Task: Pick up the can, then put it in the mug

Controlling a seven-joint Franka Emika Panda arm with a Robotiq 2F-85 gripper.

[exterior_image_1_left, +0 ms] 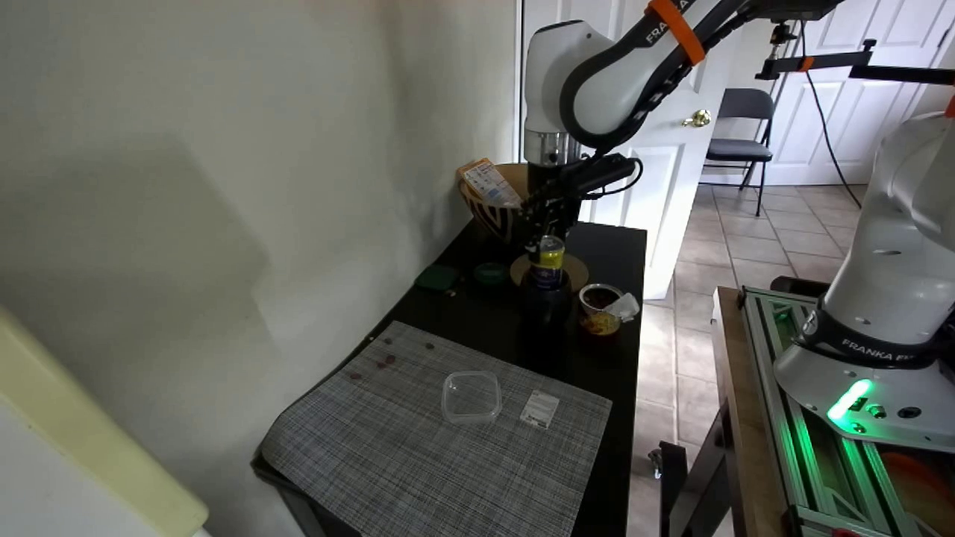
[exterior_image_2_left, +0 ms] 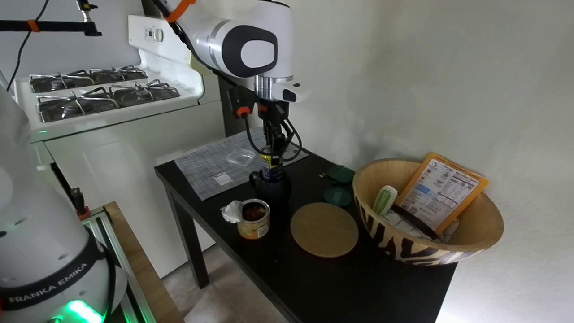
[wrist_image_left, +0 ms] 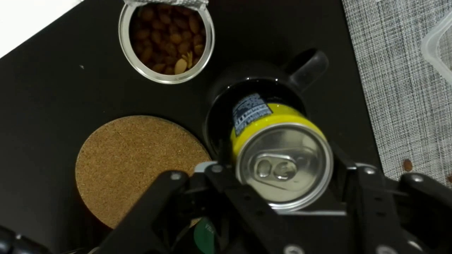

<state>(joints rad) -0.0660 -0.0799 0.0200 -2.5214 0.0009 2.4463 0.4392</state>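
The can (wrist_image_left: 282, 169), yellow and dark blue with a silver pull-tab top, also shows in both exterior views (exterior_image_1_left: 549, 262) (exterior_image_2_left: 270, 169). My gripper (wrist_image_left: 280, 151) is shut on it, one finger at each side near the top. The gripper also shows above the mug in an exterior view (exterior_image_2_left: 274, 151). The mug (exterior_image_2_left: 272, 190) is squat, dark and handled; it looks nearly black. It stands on the black table under the can (exterior_image_1_left: 547, 302). The can's lower end is inside the mug opening, with most of the can above the rim. In the wrist view the mug (wrist_image_left: 254, 76) is partly hidden by the can.
An open tin of nuts (exterior_image_2_left: 254, 220) with peeled foil stands beside the mug. A round cork mat (exterior_image_2_left: 324, 229), green lids (exterior_image_2_left: 337, 196) and a patterned basket (exterior_image_2_left: 426, 255) holding packets are near it. A grey placemat (exterior_image_1_left: 440, 455) bears a transparent plastic container (exterior_image_1_left: 471, 397).
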